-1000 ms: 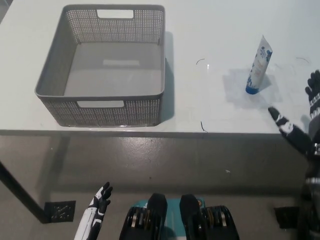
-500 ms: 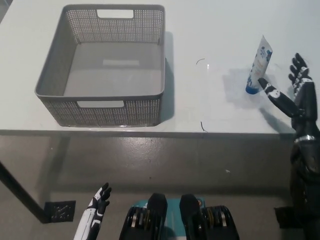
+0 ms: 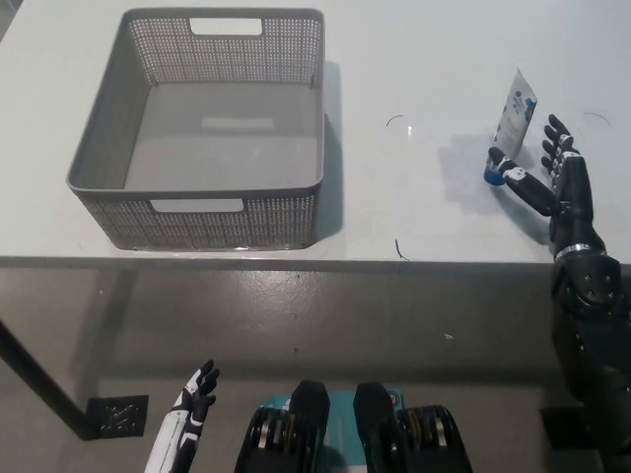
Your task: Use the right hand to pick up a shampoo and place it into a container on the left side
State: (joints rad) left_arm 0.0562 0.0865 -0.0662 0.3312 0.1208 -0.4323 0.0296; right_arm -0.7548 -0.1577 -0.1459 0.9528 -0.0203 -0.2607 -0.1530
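A white shampoo tube with a blue cap (image 3: 511,123) stands cap-down on the white table (image 3: 424,59) at the right. My black right hand (image 3: 550,175) is open right beside the tube, its thumb at the blue cap and its fingers spread just to the tube's right; nothing is held. The grey perforated basket (image 3: 108,148), empty, stands on the table's left side. My white left hand (image 3: 187,419) rests low at the bottom left, below the table edge, fingers apart.
The table's front edge (image 3: 296,260) runs across the middle of the picture, with grey floor below it. A dark table leg (image 3: 35,379) slants at the lower left. A wide stretch of bare tabletop separates the basket from the tube.
My right hand has moved leftward and over the table, from the right edge of the picture to just beside the shampoo tube. The tube, basket and left hand have stayed put.
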